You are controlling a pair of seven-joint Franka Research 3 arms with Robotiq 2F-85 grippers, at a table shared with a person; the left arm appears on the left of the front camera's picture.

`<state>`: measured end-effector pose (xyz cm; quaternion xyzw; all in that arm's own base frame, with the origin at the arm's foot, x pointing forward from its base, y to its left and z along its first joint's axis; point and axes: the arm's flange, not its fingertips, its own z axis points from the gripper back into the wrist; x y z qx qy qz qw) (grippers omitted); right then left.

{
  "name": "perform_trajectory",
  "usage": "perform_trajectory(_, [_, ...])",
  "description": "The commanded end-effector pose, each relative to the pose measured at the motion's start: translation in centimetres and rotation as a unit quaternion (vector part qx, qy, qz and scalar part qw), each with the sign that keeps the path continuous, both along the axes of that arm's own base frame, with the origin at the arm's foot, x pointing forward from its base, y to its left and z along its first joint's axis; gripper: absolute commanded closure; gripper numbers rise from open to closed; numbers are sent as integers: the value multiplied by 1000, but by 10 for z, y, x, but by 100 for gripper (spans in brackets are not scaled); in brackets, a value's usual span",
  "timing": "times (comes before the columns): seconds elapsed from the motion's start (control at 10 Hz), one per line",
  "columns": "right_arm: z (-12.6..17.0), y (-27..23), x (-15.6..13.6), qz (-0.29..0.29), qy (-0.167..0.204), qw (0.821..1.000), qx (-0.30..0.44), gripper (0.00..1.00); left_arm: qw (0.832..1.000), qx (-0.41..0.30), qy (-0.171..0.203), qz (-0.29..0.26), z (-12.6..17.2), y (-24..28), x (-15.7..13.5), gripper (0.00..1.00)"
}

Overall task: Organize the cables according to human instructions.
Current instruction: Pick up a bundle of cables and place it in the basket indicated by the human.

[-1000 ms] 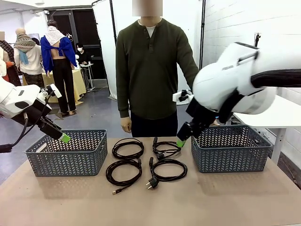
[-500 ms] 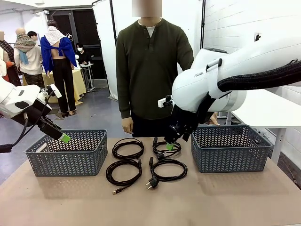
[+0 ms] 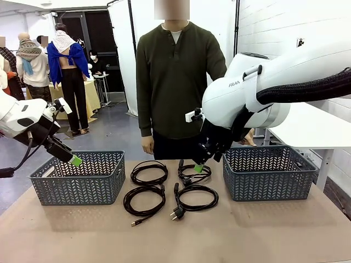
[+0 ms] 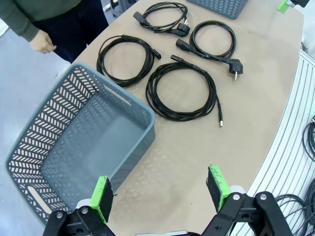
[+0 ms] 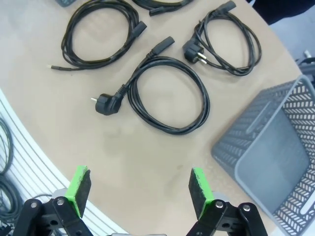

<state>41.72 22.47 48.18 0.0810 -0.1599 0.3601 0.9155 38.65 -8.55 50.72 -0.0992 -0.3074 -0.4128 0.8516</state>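
**Table** (image 3: 274, 230): tan top bearing two baskets and four cables.

**Person** (image 3: 175, 82): stands at the far edge in a dark olive sweater. One hand (image 3: 146, 145) hangs loose just beyond the table's far edge.

**Right arm** (image 3: 285, 82): white, comes in from the right above the right basket and reaches toward the middle.

**Left arm** (image 3: 22, 118): white, held off the table's left side.

**Left basket** (image 3: 77, 189) and **right basket** (image 3: 269, 186): grey, lattice-walled, one at each side of the table.

**Four cables**: black round coils lying flat in a two-by-two block between the baskets, apart from both. They are the far-left cable (image 3: 133, 174), near-left cable (image 3: 125, 201), far-right cable (image 3: 189, 178) and near-right cable (image 3: 215, 198).

**Right gripper** (image 5: 139, 189): fingers spread wide, nothing between them. In the front view it hangs in the air over the far-right cable. Its wrist view looks down on the near-right cable.

**Left gripper** (image 4: 160, 191): fingers spread wide, nothing between them, poised in the air by the left basket's rim.

**Plug** (image 5: 105, 104): round mains plug at the end of the near-right cable, resting on the table just beside its coil.
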Motion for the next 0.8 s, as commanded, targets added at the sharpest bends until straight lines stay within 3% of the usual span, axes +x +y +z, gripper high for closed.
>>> perform_trajectory(0.0, [-4, -4, -4, 1, 2, 1000, 6, 0, 1000, -7, 0, 2, -1, 1, 2, 0])
perform_trajectory(0.5, [-1, 0, 0, 0, 1, 1000, 0, 0, 1000, -7, 0, 2, -1, 1, 2, 0])
perform_trajectory(0.7, [-15, 25, 3, -45, 23, 998, -29, 0, 1000, -7, 0, 2, -1, 1, 2, 0])
